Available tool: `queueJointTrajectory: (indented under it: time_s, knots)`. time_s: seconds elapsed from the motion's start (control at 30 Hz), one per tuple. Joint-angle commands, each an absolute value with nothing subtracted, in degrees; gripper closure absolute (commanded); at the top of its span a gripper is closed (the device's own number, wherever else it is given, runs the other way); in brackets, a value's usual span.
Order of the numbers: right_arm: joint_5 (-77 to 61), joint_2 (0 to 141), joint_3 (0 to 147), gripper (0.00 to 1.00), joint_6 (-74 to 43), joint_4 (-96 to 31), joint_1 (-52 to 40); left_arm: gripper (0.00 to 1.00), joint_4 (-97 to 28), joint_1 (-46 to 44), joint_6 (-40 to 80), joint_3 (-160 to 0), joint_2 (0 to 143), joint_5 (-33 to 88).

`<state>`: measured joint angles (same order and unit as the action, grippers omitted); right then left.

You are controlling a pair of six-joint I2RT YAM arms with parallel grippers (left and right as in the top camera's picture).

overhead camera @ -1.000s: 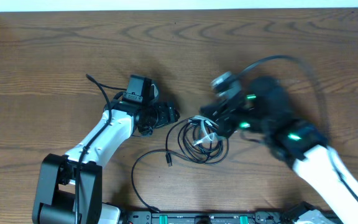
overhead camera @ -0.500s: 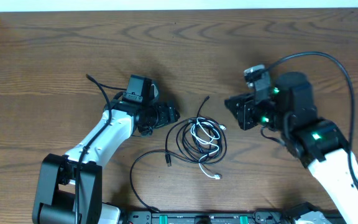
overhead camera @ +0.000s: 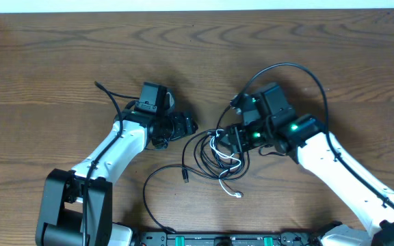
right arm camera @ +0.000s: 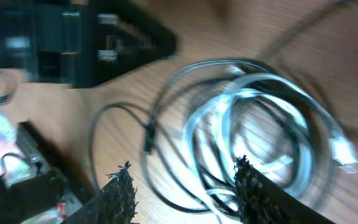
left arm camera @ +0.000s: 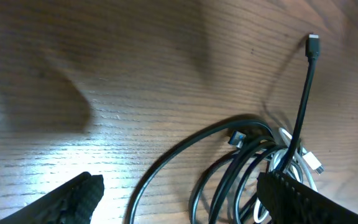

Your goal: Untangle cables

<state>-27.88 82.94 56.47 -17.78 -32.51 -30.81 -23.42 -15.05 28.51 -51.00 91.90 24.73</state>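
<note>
Right gripper [overhead camera: 233, 137] sits half open right over the cables [overhead camera: 219, 153], nothing grabbed. Left gripper [overhead camera: 189, 126] gapes wide just beside them, empty.

Coil of thin black and whitish cables [right arm camera: 257, 81] smeared by motion blur in right wrist view; plug ends not resolved. Overhead: right edge covered by black right gripper [overhead camera: 232, 139]. Left wrist view: cropped at bottom edge.

- A dark brown, wood-grained table [overhead camera: 46, 55] carries everything.
- A loose coil of black cables [overhead camera: 214, 156] lies flat near its middle, with a whitish strand [overhead camera: 224, 158] wound through it.
- One black plug end [overhead camera: 185, 176] trails left of the coil.
</note>
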Motion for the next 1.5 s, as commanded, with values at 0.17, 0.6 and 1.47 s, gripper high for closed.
queueJointTrajectory:
  time_s: [0.17,0.6,1.47]
  knots:
    - [-22.13,83.79,56.29,0.53,-13.47,-27.18,-37.85,0.19,-25.41,-14.74,28.4,-50.83,92.2,11.46]
    - [-13.82,95.9,56.29,0.64,-12.6,-24.36,-41.54,0.18,-28.29,-10.57,28.4,-50.83,92.2,10.7]
    - [-13.82,82.81,62.94,0.99,-9.85,-22.94,-40.75,0.18,-28.47,-10.52,28.4,-50.83,92.2,10.9]
